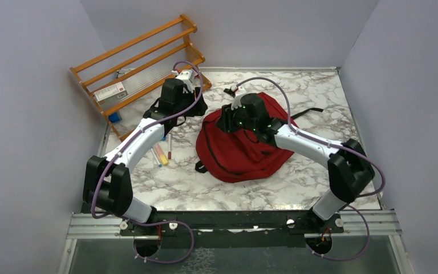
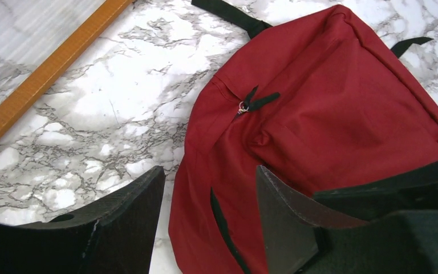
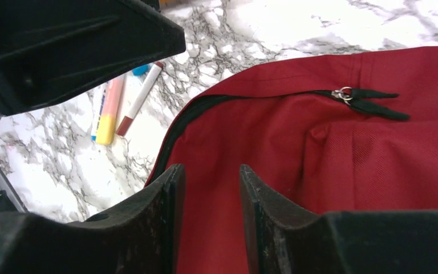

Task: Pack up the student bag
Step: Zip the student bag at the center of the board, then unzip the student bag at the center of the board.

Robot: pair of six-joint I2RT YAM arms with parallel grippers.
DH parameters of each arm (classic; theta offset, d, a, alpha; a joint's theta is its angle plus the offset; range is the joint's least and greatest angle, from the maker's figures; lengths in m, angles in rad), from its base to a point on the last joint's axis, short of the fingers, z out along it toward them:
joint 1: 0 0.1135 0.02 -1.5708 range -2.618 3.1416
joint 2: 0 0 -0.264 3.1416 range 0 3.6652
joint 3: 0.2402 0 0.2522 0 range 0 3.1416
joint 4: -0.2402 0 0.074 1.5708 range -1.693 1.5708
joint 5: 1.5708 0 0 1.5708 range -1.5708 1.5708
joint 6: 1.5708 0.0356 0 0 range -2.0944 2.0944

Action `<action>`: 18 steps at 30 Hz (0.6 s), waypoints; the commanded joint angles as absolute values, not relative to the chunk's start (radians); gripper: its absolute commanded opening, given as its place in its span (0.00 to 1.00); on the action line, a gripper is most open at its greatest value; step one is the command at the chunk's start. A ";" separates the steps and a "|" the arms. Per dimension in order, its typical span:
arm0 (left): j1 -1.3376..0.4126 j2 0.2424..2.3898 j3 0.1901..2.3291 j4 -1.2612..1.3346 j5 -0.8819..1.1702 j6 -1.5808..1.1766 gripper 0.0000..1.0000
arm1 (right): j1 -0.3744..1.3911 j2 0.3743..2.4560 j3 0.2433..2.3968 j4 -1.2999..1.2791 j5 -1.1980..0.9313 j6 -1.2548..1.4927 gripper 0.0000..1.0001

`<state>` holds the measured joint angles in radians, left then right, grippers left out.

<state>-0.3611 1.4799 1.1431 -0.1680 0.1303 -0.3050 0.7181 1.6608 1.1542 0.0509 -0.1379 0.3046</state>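
The student bag [image 1: 242, 151], dark red with black straps, lies flat in the middle of the marble table. My left gripper [image 2: 208, 177] hovers open over the bag's left edge, with nothing between its fingers [image 2: 131, 211]. Just above the bag's upper part, my right gripper [image 3: 211, 171] is open too; red fabric shows in the gap but is not pinched. Two black zipper pulls [image 3: 365, 100] sit together on the bag's zip line, also seen in the left wrist view as zipper pulls [image 2: 254, 103]. In the top view the two grippers are close together, the left gripper [image 1: 197, 108] beside the right gripper [image 1: 228, 123].
A wooden rack [image 1: 142, 63] leans at the back left, holding a white box [image 1: 111, 91]. Several markers [image 1: 162, 153] lie on the table [image 1: 217, 188] left of the bag, and markers [image 3: 111, 108] also show in the right wrist view. Grey walls enclose three sides.
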 commanded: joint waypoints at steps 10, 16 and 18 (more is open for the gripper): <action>-0.451 1.450 1.128 -0.083 0.242 -0.213 0.61 | 0.618 1.250 0.917 -0.245 0.080 0.551 0.47; -0.602 1.497 1.160 -0.100 0.180 -0.159 0.61 | 0.340 1.116 0.762 -0.312 -0.061 0.664 0.46; -0.666 1.520 1.174 -0.107 0.177 -0.137 0.60 | 0.260 1.078 0.712 -0.321 -0.093 0.700 0.46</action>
<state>-0.5648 1.4792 1.1336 -0.1139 0.2066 -0.2016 0.3756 1.1469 0.7841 -0.2398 -0.0128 0.5911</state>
